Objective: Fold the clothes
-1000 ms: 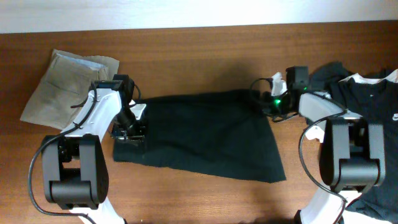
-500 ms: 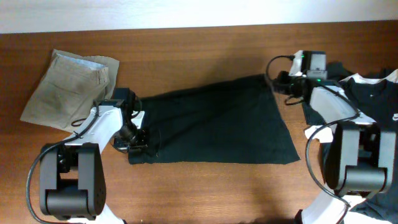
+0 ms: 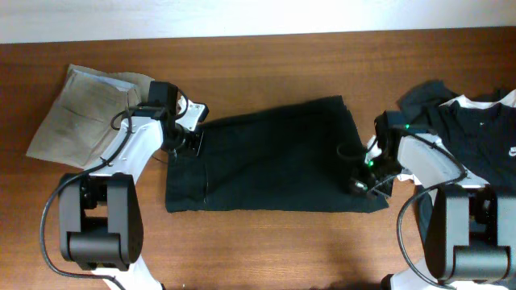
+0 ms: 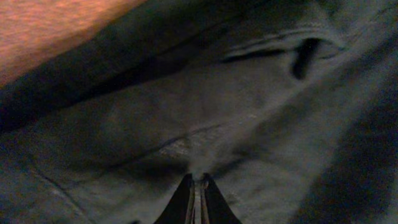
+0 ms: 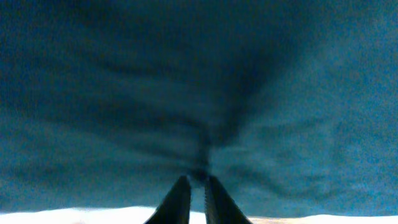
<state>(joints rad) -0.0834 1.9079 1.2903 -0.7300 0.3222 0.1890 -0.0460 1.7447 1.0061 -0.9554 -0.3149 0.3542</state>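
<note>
The black shorts [image 3: 274,157] lie flat across the middle of the table. My left gripper [image 3: 192,141] is at their back left corner. In the left wrist view it [image 4: 198,180] is shut and empty above the dark fabric [image 4: 186,112]. My right gripper [image 3: 357,185] is near the shorts' front right corner. In the right wrist view its jaws [image 5: 198,179] are closing on a pucker of the cloth [image 5: 186,81]. A black shirt with white collar trim [image 3: 476,137] lies at the far right, partly under the right arm.
Folded beige khaki trousers [image 3: 85,113] lie at the back left, close to the left arm. The brown wooden table [image 3: 266,72] shows bare wood behind the shorts and along the front edge.
My left gripper moved from the shorts' front left corner to the back left. My right gripper moved from the back right corner to the front right. The shorts now lie squarer.
</note>
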